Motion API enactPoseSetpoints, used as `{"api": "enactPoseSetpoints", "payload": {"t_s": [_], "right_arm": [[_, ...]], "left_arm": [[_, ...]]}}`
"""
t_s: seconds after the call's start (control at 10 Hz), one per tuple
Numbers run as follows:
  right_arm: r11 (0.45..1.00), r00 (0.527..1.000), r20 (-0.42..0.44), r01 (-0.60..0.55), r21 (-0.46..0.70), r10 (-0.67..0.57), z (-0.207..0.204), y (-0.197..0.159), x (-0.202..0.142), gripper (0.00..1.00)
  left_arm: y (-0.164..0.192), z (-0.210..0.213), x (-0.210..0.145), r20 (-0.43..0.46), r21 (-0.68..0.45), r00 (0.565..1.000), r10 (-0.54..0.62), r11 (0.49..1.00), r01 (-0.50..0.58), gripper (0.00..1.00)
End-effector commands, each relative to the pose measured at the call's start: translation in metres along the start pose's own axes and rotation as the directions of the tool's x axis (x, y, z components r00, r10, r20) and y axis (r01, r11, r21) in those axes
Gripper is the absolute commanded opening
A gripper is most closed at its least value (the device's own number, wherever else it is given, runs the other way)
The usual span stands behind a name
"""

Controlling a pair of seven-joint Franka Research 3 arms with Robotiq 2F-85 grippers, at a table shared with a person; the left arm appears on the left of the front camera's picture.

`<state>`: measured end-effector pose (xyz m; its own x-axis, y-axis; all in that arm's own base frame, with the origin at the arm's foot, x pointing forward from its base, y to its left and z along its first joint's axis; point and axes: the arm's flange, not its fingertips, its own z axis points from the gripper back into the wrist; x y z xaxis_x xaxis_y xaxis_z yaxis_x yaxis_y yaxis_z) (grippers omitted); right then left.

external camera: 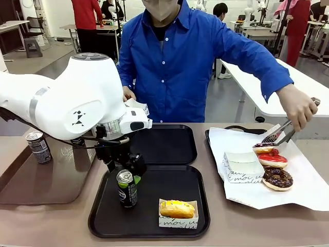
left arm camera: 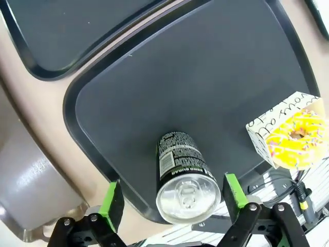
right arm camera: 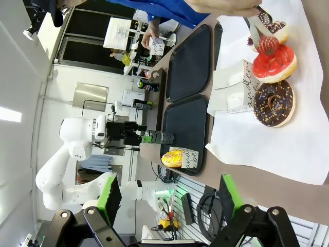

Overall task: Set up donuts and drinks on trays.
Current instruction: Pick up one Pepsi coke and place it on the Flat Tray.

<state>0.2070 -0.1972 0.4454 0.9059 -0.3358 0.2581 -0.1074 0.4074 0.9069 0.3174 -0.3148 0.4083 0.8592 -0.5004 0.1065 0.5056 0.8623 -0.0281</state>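
On the tan counter, a black tray holds a donut and a can; left hand spread wide around the can, right hand spread, empty.

Front looks across table, wrists share near tray

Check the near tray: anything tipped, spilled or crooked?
Nothing stands out. The can stands upright on the near tray, the yellow donut sits level in its paper box a little apart from it, and no spill shows. The left gripper has its jaws open either side of the can.
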Motion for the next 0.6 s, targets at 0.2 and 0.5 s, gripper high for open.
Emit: {"api": "enactPoseSetpoints", "payload": {"t_s": [0.2, 0.5], "right_arm": [[1.0, 1.0, 0.003, -0.01, 0.015, 0.01, 0.001, -0.001, -0.001, 1.0], [1.0, 1.0, 0.003, -0.01, 0.015, 0.01, 0.001, -0.001, -0.001, 1.0]], "left_arm": [[-0.03, 0.031, -0.029, 0.018, 0.038, 1.0, -0.006, 0.999, 0.005, 1.0], [-0.029, 0.026, -0.032, -0.011, 0.08, 1.0, 0.015, 0.997, -0.014, 1.0]]}}
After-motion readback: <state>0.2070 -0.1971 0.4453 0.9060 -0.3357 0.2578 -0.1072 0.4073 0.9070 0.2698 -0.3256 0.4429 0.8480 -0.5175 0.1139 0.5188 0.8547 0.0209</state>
